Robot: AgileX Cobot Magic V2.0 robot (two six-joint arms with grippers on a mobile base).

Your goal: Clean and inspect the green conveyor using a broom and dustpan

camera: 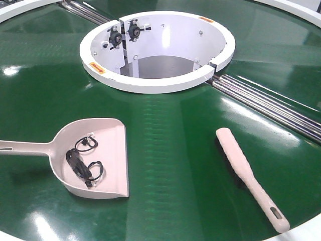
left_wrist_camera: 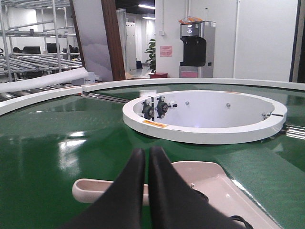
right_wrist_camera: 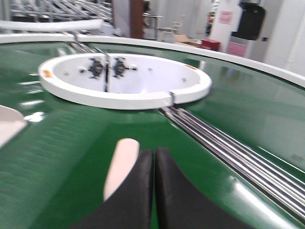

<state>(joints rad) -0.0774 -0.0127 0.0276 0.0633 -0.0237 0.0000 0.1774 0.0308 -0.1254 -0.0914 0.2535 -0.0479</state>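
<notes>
The green conveyor fills the front view. The beige-pink dustpan lies on it at the left, handle pointing left, with black cable pieces inside. The broom lies at the right, bristles down, slotted handle end toward the front. Neither gripper shows in the front view. In the left wrist view my left gripper is shut and empty above the dustpan's handle. In the right wrist view my right gripper is shut and empty, just right of the broom's rounded tip.
The white centre ring stands at the back middle, with bearings inside. Silver rollers cross the belt from the ring toward the right, and also show in the right wrist view. The belt's white outer rim curves behind.
</notes>
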